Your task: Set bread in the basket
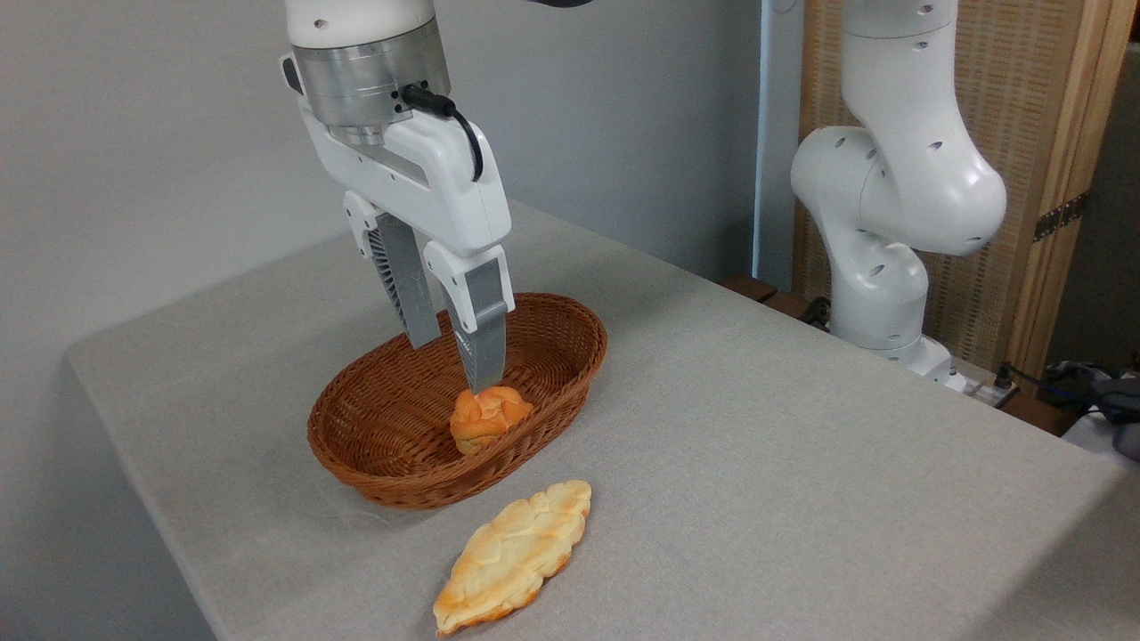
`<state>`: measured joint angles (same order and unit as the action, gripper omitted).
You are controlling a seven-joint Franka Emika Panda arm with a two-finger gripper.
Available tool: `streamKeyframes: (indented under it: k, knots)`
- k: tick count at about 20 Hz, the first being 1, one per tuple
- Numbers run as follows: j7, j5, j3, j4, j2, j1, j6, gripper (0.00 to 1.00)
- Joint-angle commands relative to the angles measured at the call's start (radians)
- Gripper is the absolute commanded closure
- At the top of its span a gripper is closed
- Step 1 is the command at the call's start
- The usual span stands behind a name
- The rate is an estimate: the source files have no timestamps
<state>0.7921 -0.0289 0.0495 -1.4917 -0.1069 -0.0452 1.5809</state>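
The bread [514, 556], a long flat braided golden loaf, lies on the table in front of the basket, outside it. The brown wicker basket [383, 463] stands at the table's middle left. My gripper [454, 367] hangs over the basket's inside with its fingers apart, open and holding nothing. Its nearer fingertip is well above a small round orange bun [485, 420] that rests inside the basket against the near wall.
The grey cloth-covered table [757, 445] runs right and back; its left and front edges are close to the basket and loaf. The arm's white base [877, 267] stands at the back right, before a wooden screen.
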Motion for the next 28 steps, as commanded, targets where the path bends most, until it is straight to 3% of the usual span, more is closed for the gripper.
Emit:
streamKeyframes:
  k: [1, 21, 28]
  knots:
    - [0.018, -0.006, 0.013, 0.002, 0.009, -0.008, -0.019, 0.00]
    - [0.019, -0.019, 0.027, 0.002, -0.050, -0.005, 0.071, 0.00]
    - [0.010, -0.020, 0.027, -0.027, -0.080, 0.005, 0.172, 0.00]
